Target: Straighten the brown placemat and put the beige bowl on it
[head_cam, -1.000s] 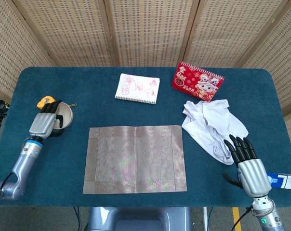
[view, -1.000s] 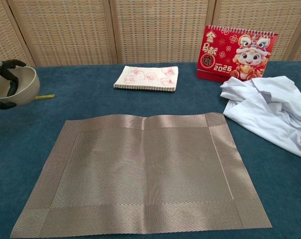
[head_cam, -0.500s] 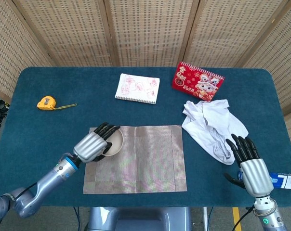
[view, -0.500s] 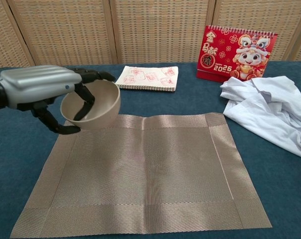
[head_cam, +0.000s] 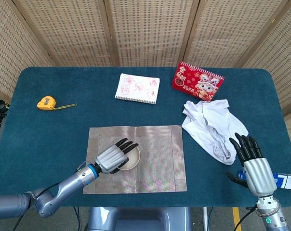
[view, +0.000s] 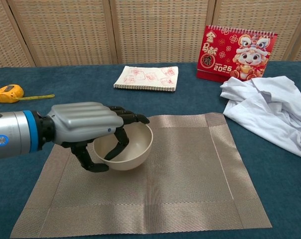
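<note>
The left hand (view: pixel 88 130) grips the beige bowl (view: pixel 124 147) by its rim (fingers hooked inside), left of centre on the brown placemat (view: pixel 190 179), which lies flat and square to the table edge. At 4 o'clock the right hand (head_cam: pixel 254 161) hangs spread, holding nothing. At 12 o'clock lies a notebook (view: pixel 147 78).

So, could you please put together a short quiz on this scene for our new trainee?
1. True or false: the left hand grips the beige bowl over the brown placemat.
2. What lies nearest the right hand? A) yellow tape measure B) white cloth C) spiral notebook
3. Fill in: the red desk calendar stands behind the white ____.

Key:
1. True; its fingers curl over the bowl's rim.
2. B; the white cloth is just ahead of the open hand, while the yellow tape measure and spiral notebook lie far off.
3. cloth
</note>
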`<state>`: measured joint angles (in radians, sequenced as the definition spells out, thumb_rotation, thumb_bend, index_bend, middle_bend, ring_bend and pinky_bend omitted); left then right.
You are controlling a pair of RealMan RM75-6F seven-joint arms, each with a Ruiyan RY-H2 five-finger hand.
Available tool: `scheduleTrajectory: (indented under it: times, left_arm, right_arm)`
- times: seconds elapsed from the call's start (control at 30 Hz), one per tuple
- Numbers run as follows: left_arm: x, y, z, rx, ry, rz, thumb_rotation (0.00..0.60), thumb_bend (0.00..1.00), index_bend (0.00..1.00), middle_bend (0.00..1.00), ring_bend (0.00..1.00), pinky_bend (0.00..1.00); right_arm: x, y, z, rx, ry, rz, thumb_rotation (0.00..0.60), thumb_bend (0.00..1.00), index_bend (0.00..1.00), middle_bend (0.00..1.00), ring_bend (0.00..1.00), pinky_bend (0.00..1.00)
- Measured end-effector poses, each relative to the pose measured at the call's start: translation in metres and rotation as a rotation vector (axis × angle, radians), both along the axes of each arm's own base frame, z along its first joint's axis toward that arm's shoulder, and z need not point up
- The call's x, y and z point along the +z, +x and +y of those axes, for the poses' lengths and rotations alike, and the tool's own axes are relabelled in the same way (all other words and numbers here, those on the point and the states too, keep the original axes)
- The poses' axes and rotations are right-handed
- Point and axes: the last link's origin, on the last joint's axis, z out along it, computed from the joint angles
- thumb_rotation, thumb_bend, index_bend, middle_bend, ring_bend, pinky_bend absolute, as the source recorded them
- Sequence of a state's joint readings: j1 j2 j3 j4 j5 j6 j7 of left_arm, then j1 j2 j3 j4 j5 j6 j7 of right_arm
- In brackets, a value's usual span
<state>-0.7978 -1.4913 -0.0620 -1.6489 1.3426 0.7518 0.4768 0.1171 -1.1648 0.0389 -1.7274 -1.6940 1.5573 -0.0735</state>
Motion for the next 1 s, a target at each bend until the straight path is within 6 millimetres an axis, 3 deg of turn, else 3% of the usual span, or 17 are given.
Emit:
scheduleTrajectory:
  times: [0.17,0.23,0.3,0.37,0.43,0.53,0.7,1.0]
  left_arm:
    - [-0.011,0.006,0.002,-0.007,-0.005,0.009,0.600,0.43,0.74,0.00,0.00,0.00]
    - [-0.013,0.007,0.002,-0.012,-0.003,0.014,0.600,0.42,0.68,0.00,0.00,0.00]
    - [-0.014,0.008,0.003,-0.010,-0.004,0.016,0.600,0.39,0.52,0.00,0.00,0.00]
    - [-0.015,0.008,0.003,-0.008,-0.005,0.023,0.600,0.27,0.19,0.00,0.00,0.00]
    - [-0.015,0.007,0.002,-0.005,-0.009,0.029,0.600,0.19,0.02,0.00,0.00,0.00]
    - [-0.012,0.006,0.001,0.002,-0.019,0.033,0.600,0.13,0.00,0.00,0.00,0.00]
    - [0.006,0.006,0.001,0.021,0.003,-0.006,0.600,0.13,0.00,0.00,0.00,0.00]
    - [0.078,-0.013,0.012,0.070,0.181,-0.114,0.596,0.09,0.00,0.00,0.00,0.00]
  right_arm:
    - [0.001,-0.001,0.000,-0.004,-0.002,-0.001,0.600,0.00,0.00,0.00,0.00,0.00]
    - [0.001,-0.001,-0.001,-0.005,-0.005,-0.003,0.600,0.00,0.00,0.00,0.00,0.00]
    - [0.002,-0.001,-0.001,-0.005,-0.007,-0.003,0.600,0.00,0.00,0.00,0.00,0.00]
    - [0.003,-0.001,-0.001,-0.006,-0.008,-0.004,0.600,0.00,0.00,0.00,0.00,0.00]
    - [0.003,-0.001,-0.001,-0.007,-0.008,-0.005,0.600,0.00,0.00,0.00,0.00,0.00]
    - [0.003,-0.001,-0.001,-0.007,-0.007,-0.005,0.600,0.00,0.00,0.00,0.00,0.00]
    - [0.003,-0.001,0.000,-0.003,-0.009,-0.008,0.600,0.00,0.00,0.00,0.00,0.00]
    - [0.002,0.003,0.003,0.012,-0.004,-0.007,0.600,0.00,0.00,0.00,0.00,0.00]
